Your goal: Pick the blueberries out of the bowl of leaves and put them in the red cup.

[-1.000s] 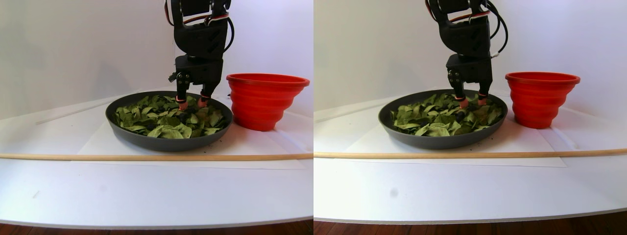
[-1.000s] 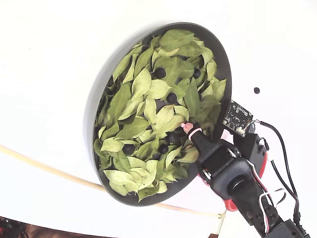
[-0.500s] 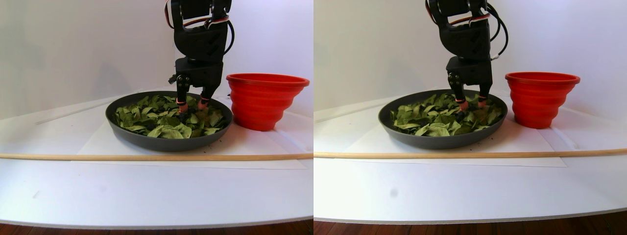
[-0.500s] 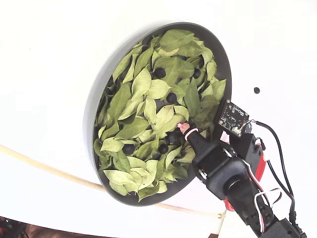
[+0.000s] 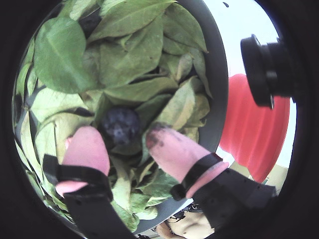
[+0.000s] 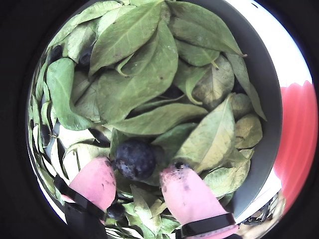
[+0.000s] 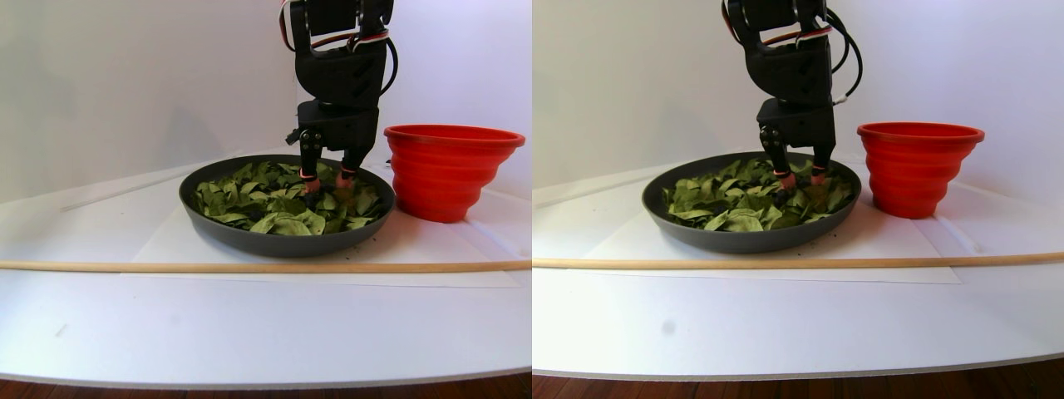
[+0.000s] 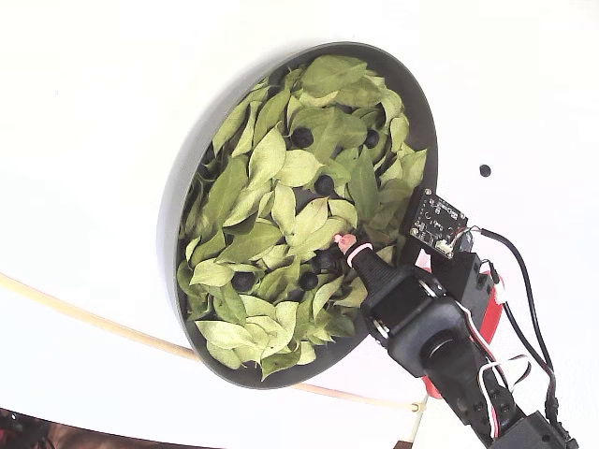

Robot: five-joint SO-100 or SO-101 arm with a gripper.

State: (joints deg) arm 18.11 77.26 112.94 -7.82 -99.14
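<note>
Closest to the wrist cameras, the jaws (image 6: 142,189) stand parted, their pink fingertips (image 5: 87,149) planted in the leaves (image 6: 134,74) either side of one blueberry (image 6: 134,158), not yet closed on it. That berry sits low among the foliage near the bowl (image 5: 218,89) rim on the cup's side. Other blueberries (image 8: 301,137) show across the bowl in the fixed view, so by my reckoning most of the picking is left. The red cup (image 7: 449,170) stands just beside the bowl on the white surface (image 7: 249,324); no view shows inside it. The stereo pair and the overhead view show the wooden stick (image 7: 249,266) in front.
</note>
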